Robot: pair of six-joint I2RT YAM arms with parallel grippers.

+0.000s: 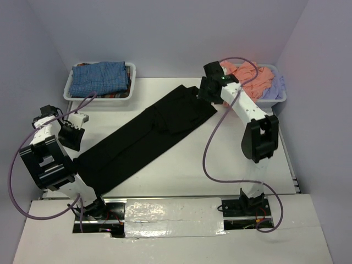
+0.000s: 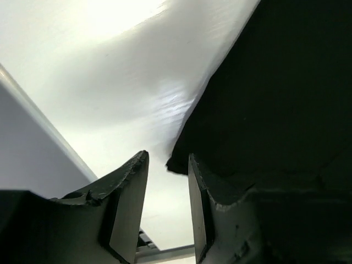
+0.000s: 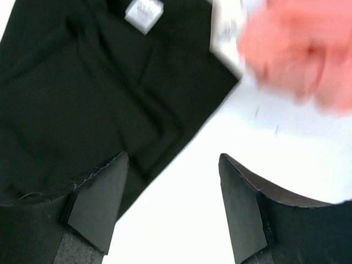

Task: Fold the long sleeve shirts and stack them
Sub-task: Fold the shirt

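Note:
The large black shirt (image 1: 140, 140) lies flat as a long diagonal strip from near left to far right on the white table (image 1: 220, 159). My left gripper (image 1: 70, 136) hovers at its near-left corner, open and empty; in the left wrist view (image 2: 168, 159) the black cloth's corner (image 2: 181, 162) sits just beyond the fingertips. My right gripper (image 1: 204, 91) is open and empty over the far-right end of the shirt; the right wrist view (image 3: 173, 165) shows the black cloth (image 3: 82, 93) with its white neck label (image 3: 144, 12) well beyond the fingertips.
A white bin (image 1: 70, 88) at the far left holds a folded blue-checked shirt (image 1: 100, 77). A white bin (image 1: 280, 99) at the far right holds salmon-pink (image 1: 247, 77) and pale lavender (image 1: 273, 88) shirts, blurred pink in the right wrist view (image 3: 297, 49). Walls enclose the table.

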